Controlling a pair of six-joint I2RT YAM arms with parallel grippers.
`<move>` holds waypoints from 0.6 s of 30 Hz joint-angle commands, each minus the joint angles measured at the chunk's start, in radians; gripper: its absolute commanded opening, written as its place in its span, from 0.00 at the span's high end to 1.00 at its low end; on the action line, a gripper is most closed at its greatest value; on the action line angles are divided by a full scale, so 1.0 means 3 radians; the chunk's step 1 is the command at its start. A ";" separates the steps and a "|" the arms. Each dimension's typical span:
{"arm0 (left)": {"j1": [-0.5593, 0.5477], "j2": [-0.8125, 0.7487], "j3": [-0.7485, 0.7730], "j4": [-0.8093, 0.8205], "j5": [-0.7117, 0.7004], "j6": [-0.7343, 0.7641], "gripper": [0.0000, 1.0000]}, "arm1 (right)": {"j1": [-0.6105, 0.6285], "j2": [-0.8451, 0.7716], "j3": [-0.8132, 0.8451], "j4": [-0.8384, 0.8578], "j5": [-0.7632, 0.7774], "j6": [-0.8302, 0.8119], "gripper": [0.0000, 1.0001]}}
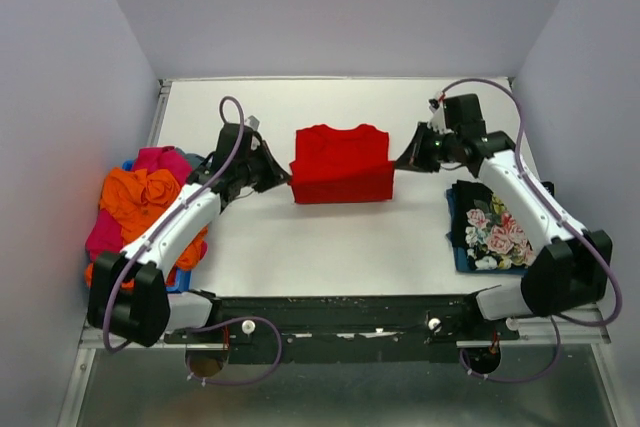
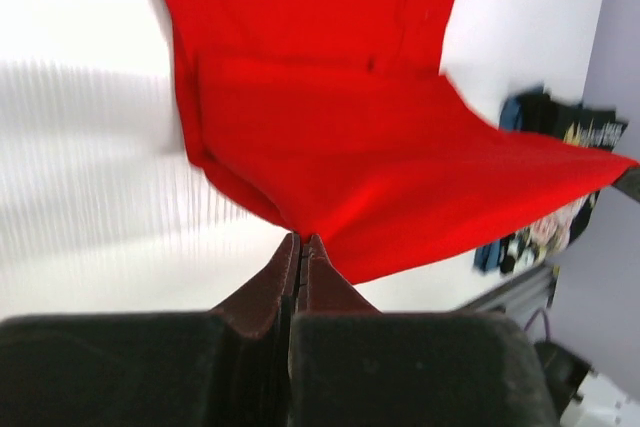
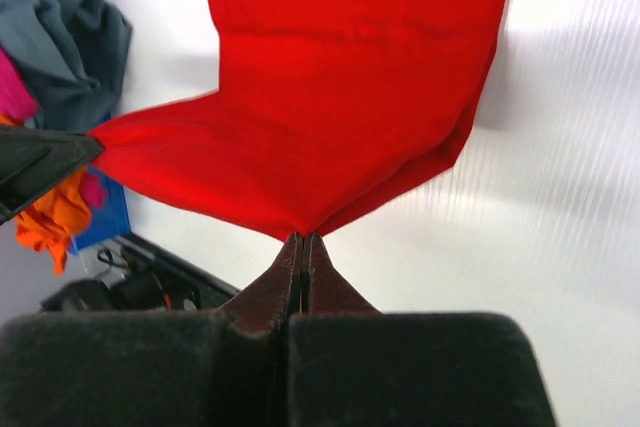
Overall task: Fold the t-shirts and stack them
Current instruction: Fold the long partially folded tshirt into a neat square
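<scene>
1. The top view alone shows the whole layout. The red t-shirt (image 1: 342, 162) lies at the middle of the table (image 1: 330, 247), closer to the far edge, collar toward that edge. Its near part is stretched as a raised band between the two arms.
2. In that view the left gripper (image 1: 283, 175) meets the band's left corner and the right gripper (image 1: 403, 159) its right corner. The jaws are too small there to read.
3. The left wrist view settles it. The left gripper (image 2: 300, 247) has its jaws pressed together, pinching a corner of the red t-shirt (image 2: 330, 127). The cloth slopes away from the tips, taut.
4. The right wrist view shows the same for the right gripper (image 3: 301, 242), whose jaws pinch the opposite corner of the red cloth (image 3: 350, 97). The tip of the left gripper (image 3: 40, 162) shows at the band's far end.
5. A heap of t-shirts (image 1: 145, 202) sits at the table's left edge. The right wrist view picks out a teal-grey t-shirt (image 3: 70, 37), an orange t-shirt (image 3: 55, 212) and a pink t-shirt (image 3: 105, 212) in it.
6. The floral t-shirt (image 1: 490, 227) lies folded at the right edge. The left wrist view catches it (image 2: 565, 177) blurred.
</scene>
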 commanded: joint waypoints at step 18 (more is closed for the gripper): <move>0.0488 0.2881 0.2433 0.0930 0.0236 -0.0307 1.00 | -0.0520 0.2675 0.2537 -0.0096 -0.0054 0.0391 0.99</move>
